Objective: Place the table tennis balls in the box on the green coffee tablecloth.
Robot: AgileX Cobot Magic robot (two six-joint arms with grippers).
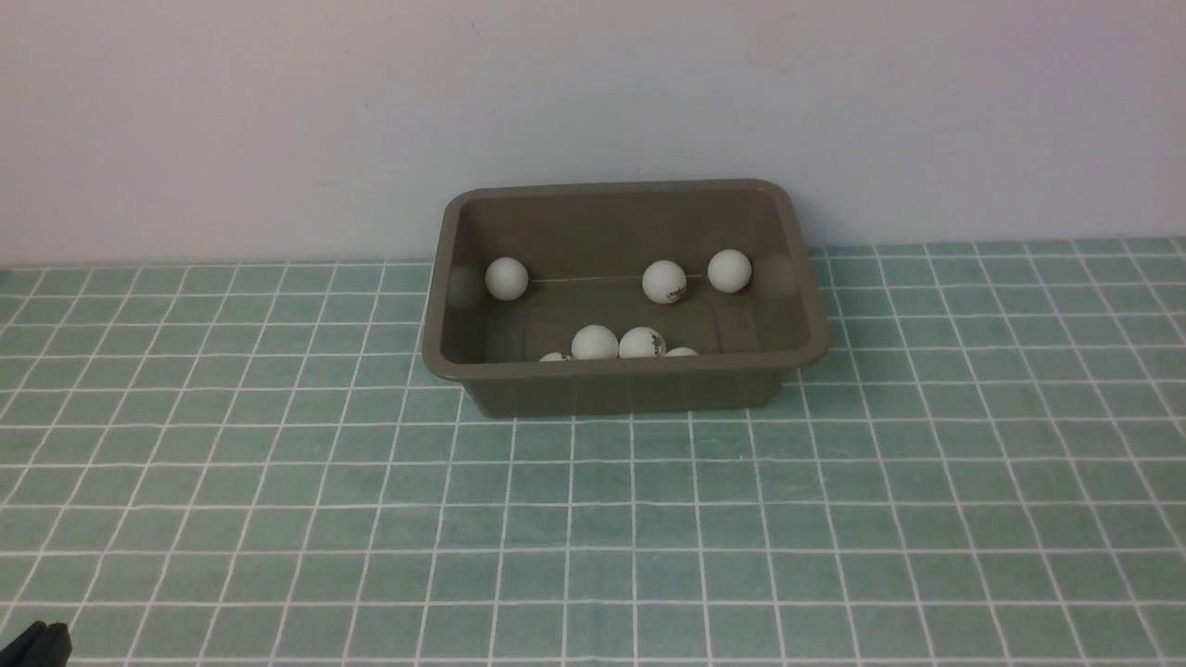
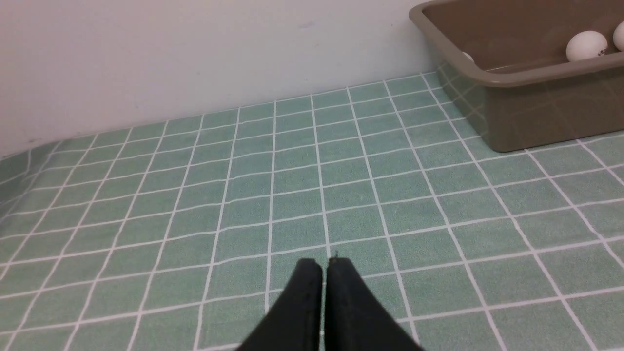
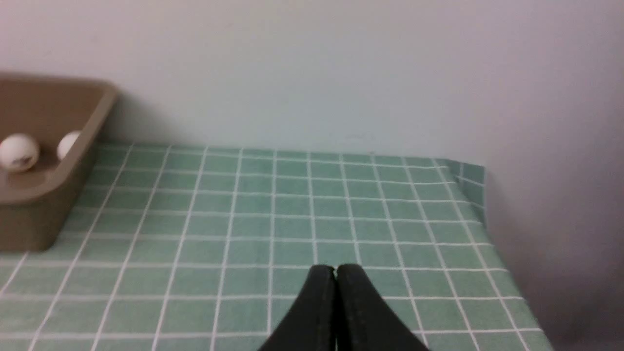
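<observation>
With all seven small matte white table tennis balls [image 1: 595, 342] inside it, the rectangular olive-brown plastic box [image 1: 626, 382] sits against the pale wall [image 1: 278, 111] on the mint-green coffee tablecloth with its white grid [image 1: 834, 519]. Three balls lie toward the far wall of the box, four huddle along the near wall, partly hidden by the rim. The left gripper [image 2: 325, 263] is clenched tight, nothing between its black tips, low over bare cloth. The right gripper [image 3: 336, 269] is likewise pressed closed, empty, well apart from the box.
</observation>
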